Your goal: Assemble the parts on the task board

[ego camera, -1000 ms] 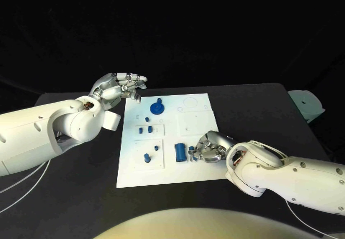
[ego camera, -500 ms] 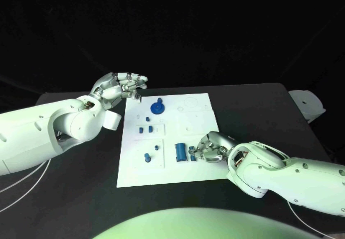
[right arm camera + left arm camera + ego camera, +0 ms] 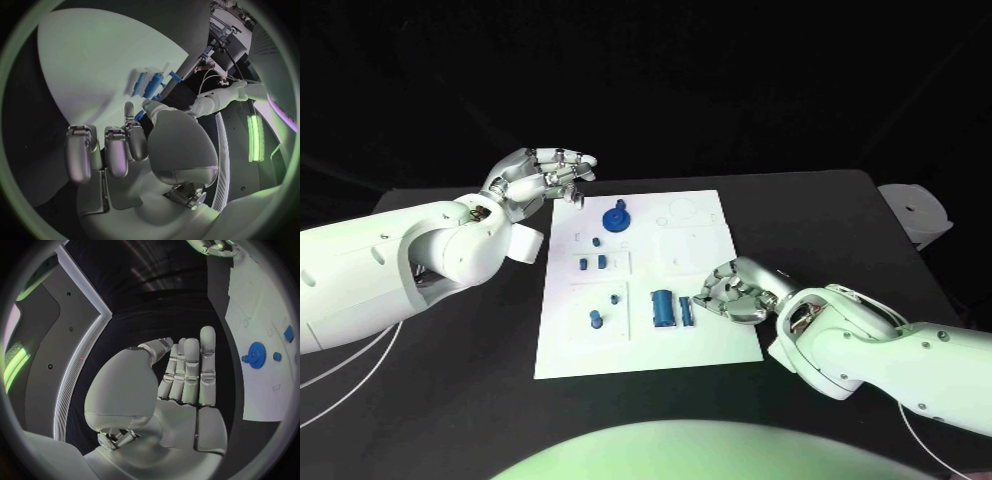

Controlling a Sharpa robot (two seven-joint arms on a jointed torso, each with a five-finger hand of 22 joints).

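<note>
Hovering just off the far-left corner of the task board, the left hand holds nothing, fingers loosely curled but apart. Just beside it, a blue gear looks seated; small blue parts stand in recesses further toward the robot. The right hand hangs over the board empty, fingers curled shut, with two long blue pieces just to its left. Several outlines beyond it remain unfilled, so I'd judge assembly roughly half done.

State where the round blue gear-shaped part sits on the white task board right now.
In the head view, the round blue gear-shaped part sits near the far edge of the white task board, towards the robot's left, close to the left hand hovering beside that corner.
</note>
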